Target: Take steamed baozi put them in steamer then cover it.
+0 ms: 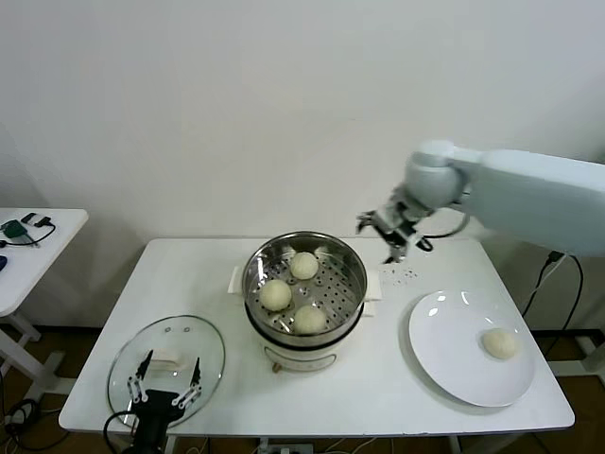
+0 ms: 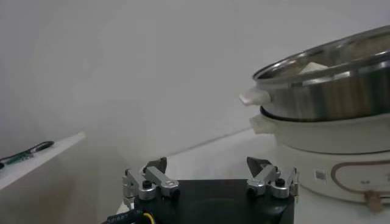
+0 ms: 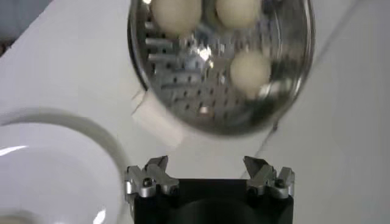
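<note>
White walls back our worktop (image 1: 113,312). Left end effector (image 1: 170,383) waits spread beside the glass cover (image 1: 165,364); three baozi (image 1: 275,295) sit in the steamer (image 1: 304,284); right end effector (image 1: 392,227) hovers spread. Plate (image 1: 454,359) holds the last bun (image 1: 499,343), which we judge may roll if pinched off-center.

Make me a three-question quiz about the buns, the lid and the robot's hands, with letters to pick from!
1. Where is the lid?
A. on the steamer
B. on the table, left of the steamer
C. on the plate

2. How many buns sit in the steamer?
A. one
B. three
C. four

3. The right end effector is
A. open and empty
B. shut on a bun
C. holding the lid

Answers:
1 B: the lid lies flat by the left end effector.
2 B: three inside; the fourth bun is on the plate.
3 A: its fingers are spread, holding nothing.
</note>
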